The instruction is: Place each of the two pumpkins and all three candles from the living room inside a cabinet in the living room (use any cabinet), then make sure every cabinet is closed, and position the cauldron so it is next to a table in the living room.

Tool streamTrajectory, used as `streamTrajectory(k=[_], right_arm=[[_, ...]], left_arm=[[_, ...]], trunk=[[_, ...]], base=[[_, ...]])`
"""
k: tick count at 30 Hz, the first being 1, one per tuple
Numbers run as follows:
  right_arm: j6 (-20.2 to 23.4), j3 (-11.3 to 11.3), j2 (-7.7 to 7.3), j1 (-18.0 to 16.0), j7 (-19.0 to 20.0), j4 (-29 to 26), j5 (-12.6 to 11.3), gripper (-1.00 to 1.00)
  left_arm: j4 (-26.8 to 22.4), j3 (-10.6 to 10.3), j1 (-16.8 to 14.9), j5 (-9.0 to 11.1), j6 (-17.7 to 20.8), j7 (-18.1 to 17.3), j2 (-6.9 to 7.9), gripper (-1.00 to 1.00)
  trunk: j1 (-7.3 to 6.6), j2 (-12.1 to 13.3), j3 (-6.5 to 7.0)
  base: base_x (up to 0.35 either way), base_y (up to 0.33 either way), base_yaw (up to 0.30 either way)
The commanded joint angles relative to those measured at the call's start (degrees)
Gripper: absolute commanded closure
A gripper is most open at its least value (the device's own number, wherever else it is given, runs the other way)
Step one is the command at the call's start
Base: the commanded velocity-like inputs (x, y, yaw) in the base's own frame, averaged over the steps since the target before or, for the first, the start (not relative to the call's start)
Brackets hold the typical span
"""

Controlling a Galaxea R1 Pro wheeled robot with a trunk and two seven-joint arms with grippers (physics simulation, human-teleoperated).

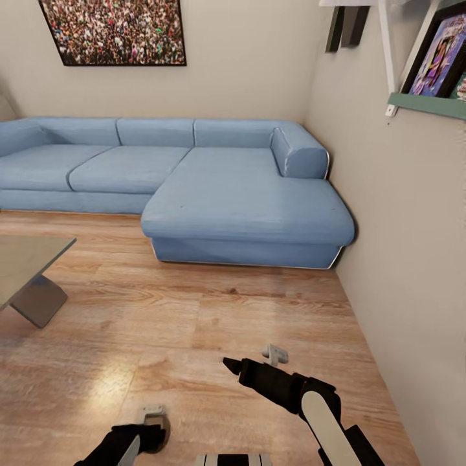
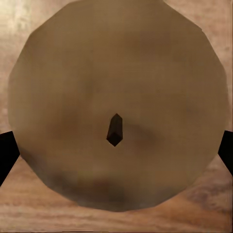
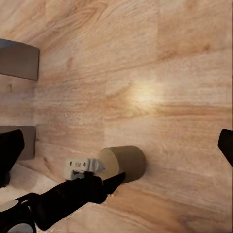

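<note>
A pale beige candle (image 1: 160,428) is held low over the wood floor at the bottom left of the head view, with my left gripper (image 1: 153,422) shut on it. In the left wrist view the candle's round top (image 2: 116,77) with its dark wick sits between the black fingertips (image 2: 7,154). The right wrist view shows the same candle (image 3: 125,163) in the left arm's grip. My right gripper (image 1: 254,360) hovers open over bare floor to the right, its fingertips (image 3: 226,143) wide apart with nothing between them. The grey-green table (image 1: 26,259) reaches in from the left edge.
A long blue corner sofa (image 1: 239,194) stands ahead against the back wall. A beige wall (image 1: 414,272) with a shelf of pictures runs close along the right. The table's grey block legs (image 3: 19,60) stand nearby. Wood floor lies between table and sofa.
</note>
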Motion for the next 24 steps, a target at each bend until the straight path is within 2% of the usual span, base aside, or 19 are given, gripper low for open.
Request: streamTrajectory(k=[1,5,6,9,12,13,14,17,21,24], right_arm=[[0.0,0.0,0.02,0.0,-1.1,0.0,0.0,-1.00],[0.1,-0.3,0.06,0.0,-2.8,0.0,-0.1,-1.00],[0.1,-0.3,0.05,0.0,-2.9,0.0,-0.1,-1.00],[0.0,-0.1,0.03,0.0,-3.1,0.0,0.0,-1.00],[0.0,-0.2,0.00,0.0,-3.1,0.0,0.0,-1.00],[-0.1,-0.3,-0.01,0.0,-3.1,0.0,0.0,-1.00],[0.0,-0.1,0.03,0.0,-3.1,0.0,-0.1,-1.00],[0.1,-0.3,0.05,0.0,-3.2,1.0,-0.1,-1.00],[0.3,-0.3,0.12,0.0,-4.2,1.9,0.0,-1.00],[0.6,-0.1,0.19,0.0,-8.7,2.0,-0.1,-1.00]], left_arm=[[-0.8,1.4,0.0,0.2,1.2,0.0,0.21,1.00],[-3.6,5.5,0.0,0.2,5.9,-2.2,1.77,1.00],[-3.9,5.8,0.0,0.2,6.4,-2.8,2.01,1.00],[-7.1,6.9,0.0,0.2,11.4,-7.3,3.82,1.00],[-12.1,7.0,0.0,0.1,18.2,-9.0,4.76,1.00],[-12.9,7.1,0.0,0.0,19.2,-9.1,4.83,1.00],[-16.2,8.1,0.1,0.0,23.1,-9.3,4.98,1.00],[-22.8,9.7,0.1,-0.3,30.2,-9.4,4.96,1.00],[-25.8,10.2,0.6,-0.4,32.4,-9.1,4.94,1.00],[-26.2,10.3,0.7,-0.5,32.6,-8.8,4.91,1.00]], trunk=[[-0.02,0.0,0.23],[-0.12,0.1,1.11],[-0.15,0.1,1.33],[-0.23,0.1,2.00],[-0.31,0.2,2.66],[-0.33,0.2,2.88],[-0.36,0.2,3.11],[-0.43,0.2,3.77],[-0.54,0.3,4.66],[-0.61,0.3,5.32]], base=[[0.000,0.000,0.000],[0.000,0.000,0.000],[0.000,0.000,0.000],[0.000,0.000,0.000],[0.000,0.000,0.000],[0.000,0.000,0.000],[0.000,0.000,0.000],[0.000,0.000,0.000],[0.000,0.000,0.000],[0.000,0.000,0.000]])
